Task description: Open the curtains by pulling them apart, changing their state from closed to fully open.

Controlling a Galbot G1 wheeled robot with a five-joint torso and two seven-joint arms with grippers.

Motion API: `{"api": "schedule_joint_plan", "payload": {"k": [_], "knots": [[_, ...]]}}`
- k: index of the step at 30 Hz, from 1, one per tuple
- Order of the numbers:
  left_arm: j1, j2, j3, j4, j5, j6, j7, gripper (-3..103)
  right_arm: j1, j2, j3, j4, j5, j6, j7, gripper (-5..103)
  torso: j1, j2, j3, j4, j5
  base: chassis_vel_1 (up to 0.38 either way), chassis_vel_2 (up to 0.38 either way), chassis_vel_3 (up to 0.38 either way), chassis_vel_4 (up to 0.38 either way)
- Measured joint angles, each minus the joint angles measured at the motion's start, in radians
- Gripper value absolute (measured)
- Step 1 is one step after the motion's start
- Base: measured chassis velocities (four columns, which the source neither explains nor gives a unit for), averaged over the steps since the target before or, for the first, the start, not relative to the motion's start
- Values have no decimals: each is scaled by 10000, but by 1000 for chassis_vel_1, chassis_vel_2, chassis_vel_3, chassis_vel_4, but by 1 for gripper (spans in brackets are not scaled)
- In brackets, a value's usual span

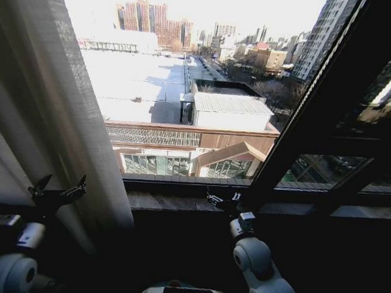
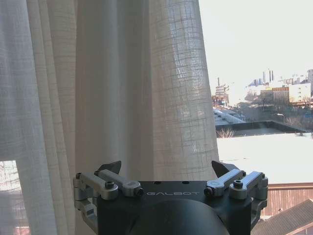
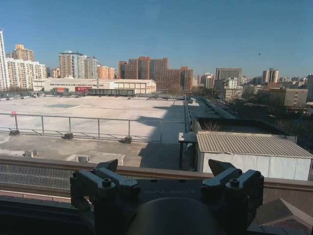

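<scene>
A sheer white pleated curtain (image 1: pixel 56 93) hangs bunched at the left of the window, its folds reaching down past the sill. My left gripper (image 1: pixel 58 193) is open, low at the curtain's inner edge. In the left wrist view the fabric (image 2: pixel 137 88) hangs just beyond the spread gripper (image 2: pixel 166 169), with nothing between the fingertips (image 2: pixel 111 166). My right gripper (image 1: pixel 223 201) is raised at the sill near the window's middle. It stands open (image 3: pixel 166 166) and faces the bare glass, away from any fabric.
A dark window frame bar (image 1: pixel 316 95) slants across the right side, with cross bars (image 1: pixel 332 145) lower down. A dark sill (image 1: pixel 177 201) runs along the window's bottom. Rooftops and city buildings (image 3: pixel 146 73) lie beyond the uncovered glass.
</scene>
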Motion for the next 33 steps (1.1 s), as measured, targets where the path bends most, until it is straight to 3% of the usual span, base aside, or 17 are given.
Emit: {"api": "schedule_joint_plan", "payload": {"k": [4,9,15,33], "knots": [[-102,502,-90,201,-122,-659,0,100,-30,-22,40,93,11,5,19,100,0,0,1,-1,-2,0,0,0,0],[-195,976,-38,549,-458,-1042,-5,100,-28,-36,145,183,10,11,43,100,1,0,1,-1,-3,0,0,0,0],[-210,999,240,573,-813,-940,-3,100,-5,-27,226,197,4,11,43,100,1,0,1,-1,-2,0,0,0,0],[-214,902,213,743,-572,-883,-3,100,97,23,204,8,-13,44,-146,100,3,-1,1,0,-3,0,0,0,0]]}}
